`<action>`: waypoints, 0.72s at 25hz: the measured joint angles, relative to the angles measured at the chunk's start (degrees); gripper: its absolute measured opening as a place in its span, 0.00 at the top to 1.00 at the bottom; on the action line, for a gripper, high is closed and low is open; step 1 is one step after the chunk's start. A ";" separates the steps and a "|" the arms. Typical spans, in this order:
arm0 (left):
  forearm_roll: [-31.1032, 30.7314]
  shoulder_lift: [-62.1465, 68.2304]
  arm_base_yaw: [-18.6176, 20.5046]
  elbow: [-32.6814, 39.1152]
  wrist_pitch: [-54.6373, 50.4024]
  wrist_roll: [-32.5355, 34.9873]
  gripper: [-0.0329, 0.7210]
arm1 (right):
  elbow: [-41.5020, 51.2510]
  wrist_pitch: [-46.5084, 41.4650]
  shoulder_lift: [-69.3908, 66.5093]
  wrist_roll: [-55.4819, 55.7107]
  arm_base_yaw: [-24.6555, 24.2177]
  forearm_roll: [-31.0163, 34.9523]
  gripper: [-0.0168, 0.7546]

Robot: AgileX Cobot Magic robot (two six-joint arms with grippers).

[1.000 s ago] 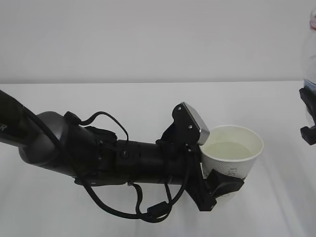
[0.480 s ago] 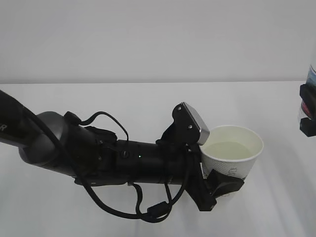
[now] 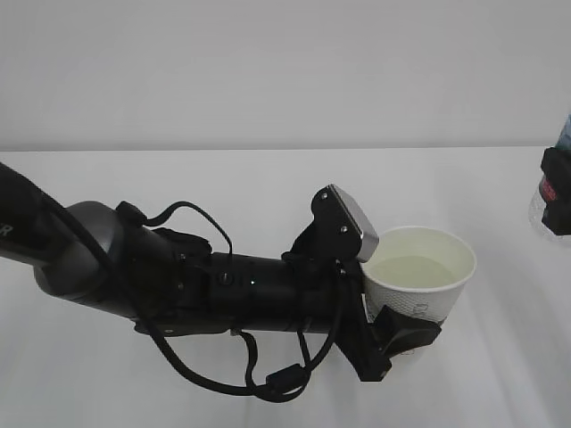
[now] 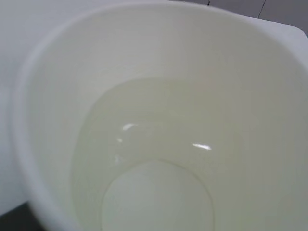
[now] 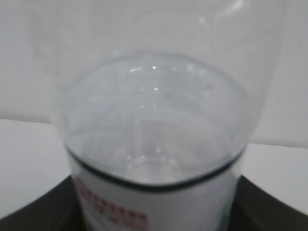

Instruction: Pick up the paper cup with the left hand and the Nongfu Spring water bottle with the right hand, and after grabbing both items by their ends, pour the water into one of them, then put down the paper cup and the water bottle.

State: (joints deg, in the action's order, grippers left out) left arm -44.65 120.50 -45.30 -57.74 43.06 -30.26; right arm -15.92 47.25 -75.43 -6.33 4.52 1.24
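Holding the filled paper cup (image 3: 419,283) over the desk (image 3: 268,187), the left end effector (image 3: 379,299) grips its base; the right end effector (image 3: 558,192) clasps the bottle (image 5: 156,159) at the far right. Pouring looks done; next, set both down gently.

a plain white table (image 3: 268,187) meets a pale wall; whether the paper cup (image 3: 419,285) rests on it cannot be told

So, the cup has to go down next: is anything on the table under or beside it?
Nothing visible: the white table around the white paper cup in the left gripper looks bare.
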 joint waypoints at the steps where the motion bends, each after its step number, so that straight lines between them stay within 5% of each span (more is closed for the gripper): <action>1: 0.00 0.00 0.00 0.00 0.00 0.00 0.27 | 0.00 0.00 0.00 0.77 0.00 0.00 0.42; 18: 0.00 0.00 0.00 0.00 0.67 0.00 0.27 | 0.00 0.88 -0.81 2.05 0.00 3.41 0.42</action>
State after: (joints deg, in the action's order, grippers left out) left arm -44.65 120.50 -45.30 -57.74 43.73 -30.26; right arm -15.92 48.13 -76.24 -4.28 4.52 4.65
